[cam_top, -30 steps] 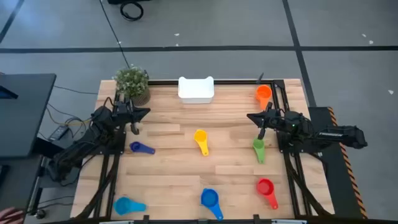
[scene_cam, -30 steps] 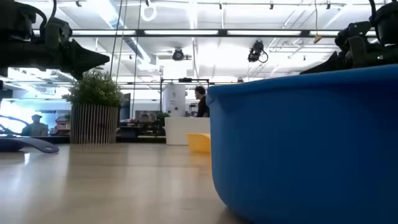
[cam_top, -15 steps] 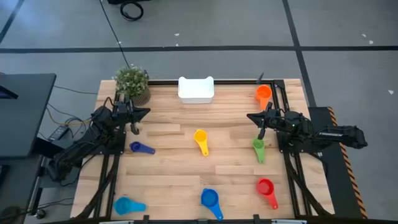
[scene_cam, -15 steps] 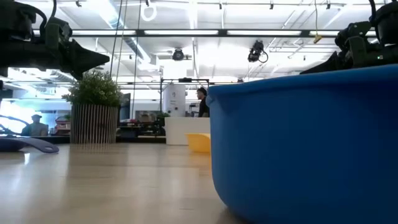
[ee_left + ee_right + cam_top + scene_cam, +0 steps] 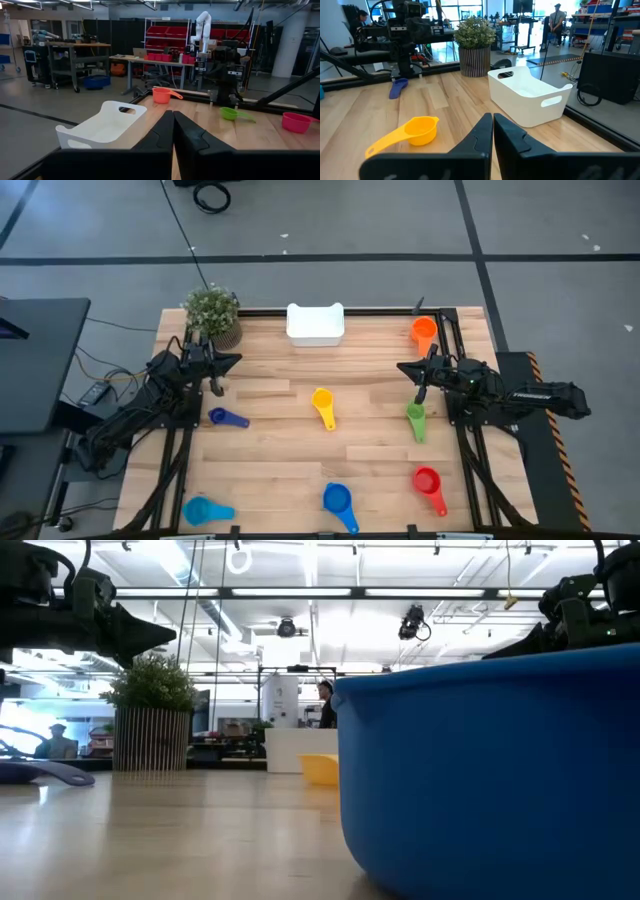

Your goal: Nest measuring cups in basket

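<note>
Seven measuring cups lie apart on the wooden table, bowls up: orange (image 5: 424,332), green (image 5: 417,420) and red (image 5: 428,482) on the right, yellow (image 5: 323,406) in the middle, dark blue (image 5: 226,418) on the left, light blue (image 5: 203,510) and mid blue (image 5: 338,501) at the near edge. The white basket (image 5: 316,323) stands at the far edge, with nothing showing in it. My left gripper (image 5: 236,360) hovers shut above the table's left side, beside the plant. My right gripper (image 5: 400,367) hovers shut on the right side, just beyond the green cup.
A potted green plant (image 5: 212,315) stands at the far left corner, close to my left arm. Black frame rails run along both table sides. In the low view the mid blue cup (image 5: 490,770) fills the near right. Bare wood lies between the cups.
</note>
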You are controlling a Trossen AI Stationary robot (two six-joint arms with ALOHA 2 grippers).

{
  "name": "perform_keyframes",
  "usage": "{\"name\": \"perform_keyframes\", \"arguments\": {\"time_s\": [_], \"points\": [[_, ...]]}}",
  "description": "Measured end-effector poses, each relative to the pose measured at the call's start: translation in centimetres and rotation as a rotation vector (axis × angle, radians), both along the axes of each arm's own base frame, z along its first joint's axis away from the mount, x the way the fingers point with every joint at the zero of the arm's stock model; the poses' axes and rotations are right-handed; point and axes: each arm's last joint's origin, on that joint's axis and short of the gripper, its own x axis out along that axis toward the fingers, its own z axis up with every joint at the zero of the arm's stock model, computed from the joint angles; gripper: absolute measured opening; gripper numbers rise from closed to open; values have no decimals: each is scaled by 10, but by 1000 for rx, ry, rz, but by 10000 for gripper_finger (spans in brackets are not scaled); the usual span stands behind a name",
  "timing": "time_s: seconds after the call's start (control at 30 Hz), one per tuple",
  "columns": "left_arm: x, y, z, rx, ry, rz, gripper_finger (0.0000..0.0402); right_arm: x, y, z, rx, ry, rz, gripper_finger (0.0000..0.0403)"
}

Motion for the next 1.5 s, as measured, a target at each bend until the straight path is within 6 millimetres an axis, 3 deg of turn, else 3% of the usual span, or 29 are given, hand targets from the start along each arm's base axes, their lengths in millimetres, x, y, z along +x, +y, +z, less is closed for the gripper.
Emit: {"name": "perform_keyframes", "arguments": {"time_s": [0.67,0.93,1.27,1.5], "points": [[0,0,0,0,0,0,14,0,0,0,0,0,0,22],[0,0,0,129,43,15,14,0,0,0,0,0,0,22],[0,0,0,87,27,9,14,0,0,0,0,0,0,22],[-1,-1,7,-49,-51,-11,14,0,0,0,0,0,0,22]]}}
